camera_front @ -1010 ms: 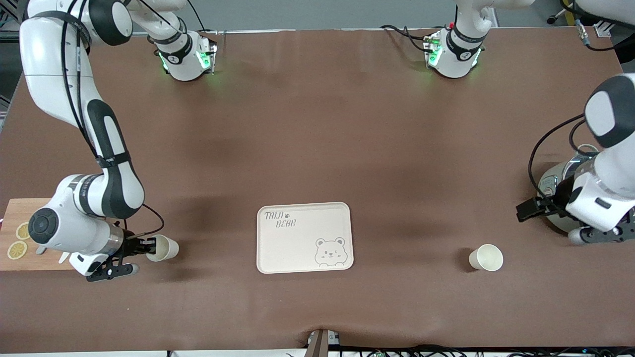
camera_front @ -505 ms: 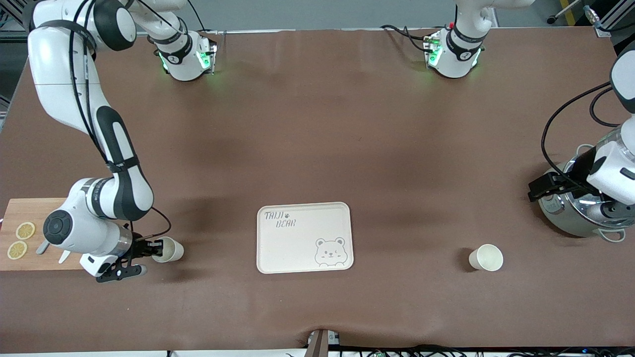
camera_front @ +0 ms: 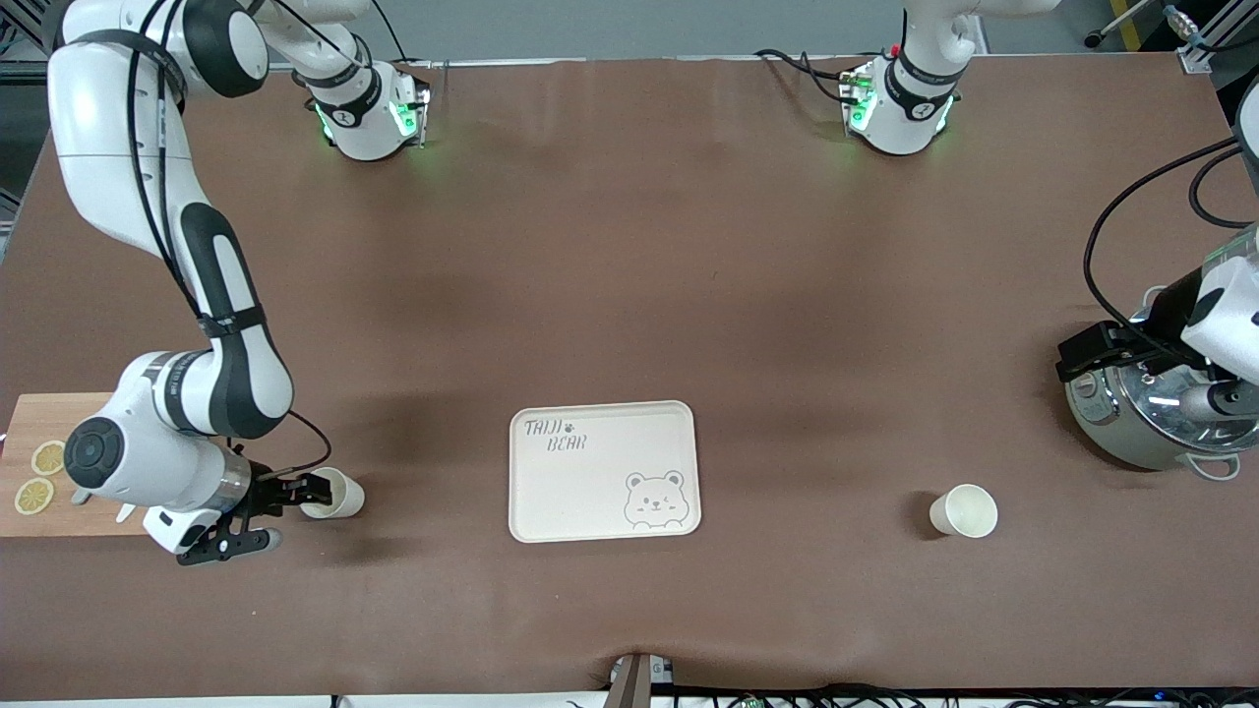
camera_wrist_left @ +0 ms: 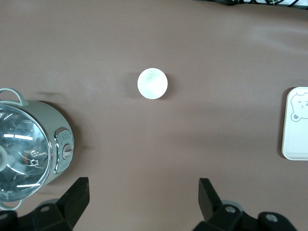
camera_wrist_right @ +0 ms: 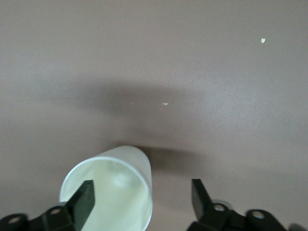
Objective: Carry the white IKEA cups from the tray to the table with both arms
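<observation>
Down at the right arm's end of the worktop (camera_front: 629,246), a smooth matte brown sheet, the right gripper (camera_front: 295,489) sits low beside one white IKEA cup (camera_front: 332,494). In the right wrist view its two black fingers (camera_wrist_right: 85,196) are spread wide, and the cup (camera_wrist_right: 109,189) stands upright with one finger at its round rim; the other finger is well clear of it, so nothing is pinched. The cup is plain, cream-white, tapered, no handle, its hollow inside pale and glossy.

Just beside that arm lies a wooden cutting board (camera_front: 34,521) with two dried lemon slices (camera_front: 39,477) on it, thin yellow rounds.

In the middle sits the cream rectangular tray (camera_front: 604,471), rounded corners, raised lip, a bear printed in grey line and two short words. It carries no cup.

The second white IKEA cup (camera_front: 964,511) stands alone on the worktop toward the left arm's end, well apart from the tray and level with the first cup.

The left gripper (camera_wrist_left: 144,197) hangs over the worktop beside a pale grey-green pot (camera_front: 1151,413) with a glass lid and small loop handles. Its fingers are spread wide with nothing between them, and its wrist view looks straight down on that second cup (camera_wrist_left: 152,83), a clean white disc.
</observation>
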Motion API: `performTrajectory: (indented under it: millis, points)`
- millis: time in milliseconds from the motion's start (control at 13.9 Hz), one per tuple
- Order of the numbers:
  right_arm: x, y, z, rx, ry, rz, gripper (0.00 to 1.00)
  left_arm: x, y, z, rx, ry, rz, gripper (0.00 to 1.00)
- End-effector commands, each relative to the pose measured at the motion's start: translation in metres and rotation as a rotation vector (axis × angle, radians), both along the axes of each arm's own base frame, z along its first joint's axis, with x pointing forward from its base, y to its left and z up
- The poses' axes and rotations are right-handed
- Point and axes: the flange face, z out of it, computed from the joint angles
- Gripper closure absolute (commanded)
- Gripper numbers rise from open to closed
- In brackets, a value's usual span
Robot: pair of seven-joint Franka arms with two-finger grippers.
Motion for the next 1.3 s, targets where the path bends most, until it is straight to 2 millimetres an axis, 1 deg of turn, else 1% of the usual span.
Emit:
performTrajectory:
  millis: [0, 72, 144, 216, 361, 433, 505, 577, 794, 866, 1082, 1155, 1227]
  points:
    - [-0.001, -0.001, 0.045, 0.01, 0.047, 0.012, 0.0, -0.023, 0.003, 0.044, 0.007, -0.046, -0.001, 0.0]
    - [-0.002, -0.001, 0.062, 0.008, 0.056, 0.017, 0.0, -0.03, 0.005, 0.056, 0.004, -0.065, 0.015, 0.0]
    - [-0.005, -0.003, 0.077, 0.007, 0.076, 0.019, 0.0, -0.036, 0.006, 0.063, 0.0, -0.068, 0.032, 0.0]
    - [-0.01, -0.004, 0.101, 0.009, 0.088, 0.02, 0.0, -0.044, 0.003, 0.067, -0.003, -0.048, 0.034, 0.0]
    - [-0.024, -0.007, 0.16, 0.01, 0.094, 0.025, 0.0, -0.058, -0.001, 0.077, -0.006, -0.033, 0.028, 0.0]
    - [-0.032, -0.009, 0.181, 0.011, 0.1, 0.022, 0.0, -0.066, -0.002, 0.086, -0.009, -0.032, 0.022, 0.0]
    - [-0.039, -0.008, 0.201, 0.012, 0.104, 0.012, 0.0, -0.072, -0.003, 0.087, -0.008, -0.021, 0.018, 0.0]
    - [-0.047, -0.009, 0.219, 0.009, 0.106, -0.005, 0.0, -0.078, -0.002, 0.09, -0.01, -0.017, 0.016, 0.0]
    - [-0.072, -0.021, 0.275, 0.001, 0.099, -0.028, 0.0, -0.094, 0.002, 0.09, -0.014, -0.006, 0.018, 0.0]
    - [-0.081, -0.026, 0.293, -0.002, 0.096, -0.036, 0.0, -0.095, 0.002, 0.089, -0.014, -0.005, 0.018, 0.0]
    - [-0.111, -0.057, 0.337, -0.014, 0.102, -0.092, 0.0, -0.095, 0.003, 0.09, -0.014, -0.003, 0.021, 0.0]
    - [-0.121, -0.064, 0.352, -0.018, 0.093, -0.105, 0.0, -0.095, 0.004, 0.089, -0.014, -0.001, 0.021, 0.0]
    - [-0.125, -0.067, 0.36, -0.022, 0.085, -0.138, 0.0, -0.095, 0.004, 0.089, -0.015, -0.001, 0.02, 0.0]
